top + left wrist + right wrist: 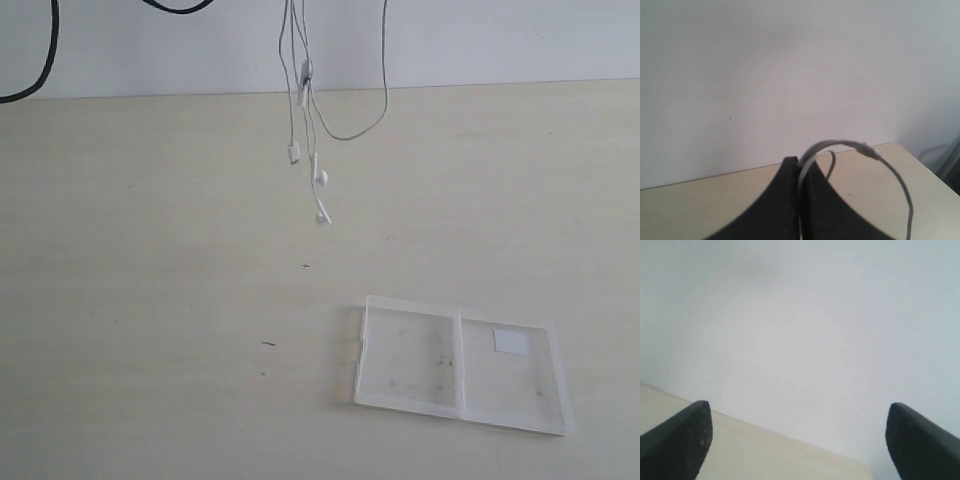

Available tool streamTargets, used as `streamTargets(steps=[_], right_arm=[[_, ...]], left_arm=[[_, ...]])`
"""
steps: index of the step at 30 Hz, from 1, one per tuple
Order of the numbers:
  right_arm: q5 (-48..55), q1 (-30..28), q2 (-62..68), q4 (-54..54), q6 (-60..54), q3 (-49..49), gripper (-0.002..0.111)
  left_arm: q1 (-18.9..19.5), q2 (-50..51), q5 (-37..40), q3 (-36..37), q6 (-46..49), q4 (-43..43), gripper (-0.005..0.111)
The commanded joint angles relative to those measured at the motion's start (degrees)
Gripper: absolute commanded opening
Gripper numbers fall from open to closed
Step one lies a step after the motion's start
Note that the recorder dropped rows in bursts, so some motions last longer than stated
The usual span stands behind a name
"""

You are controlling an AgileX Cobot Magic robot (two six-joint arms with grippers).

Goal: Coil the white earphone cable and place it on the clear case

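Above the table: the white earphone cable hangs in several loose strands from beyond the top edge of the exterior view, clear of the tabletop.
Cable ends: two earbuds dangle lowest, one just under the other. A small plug-like piece hangs beside them, and one strand droops in a loop toward the right.
Left side: the left gripper has its fingers pressed together, pinching the white earphone cable, which rises from the seam between them and arches over.
Right side: the right gripper has its fingers spread wide apart with open air between them.
On the table: the clear case lies opened flat at the lower right of the exterior view, well apart from the hanging cable. Its two panels sit side by side, and the right one bears a white sticker.
Upper left: thick black cables hang against the wall.
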Motion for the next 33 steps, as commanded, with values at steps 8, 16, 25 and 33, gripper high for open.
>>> streamTargets(steps=[8, 16, 25, 33], right_arm=[[-5.4, -0.8, -0.5, 55.8, -22.7, 3.8, 0.074], [-27.4, 6.8, -0.5, 66.0, -33.1, 10.8, 0.074], [-45.9, 10.8, 4.3, 65.4, -33.2, 10.8, 0.090], [-52.2, 10.8, 12.8, 65.7, -34.5, 10.8, 0.103]], left_arm=[[-0.2, -0.7, -1.8, -0.5, 0.2, -0.1, 0.000], [-0.2, -0.7, -1.7, -0.5, 0.1, 0.0, 0.000], [-0.2, -0.7, -1.7, -0.5, 0.0, 0.0, 0.000], [-0.2, -0.7, -1.7, -0.5, -0.1, -0.1, 0.000]])
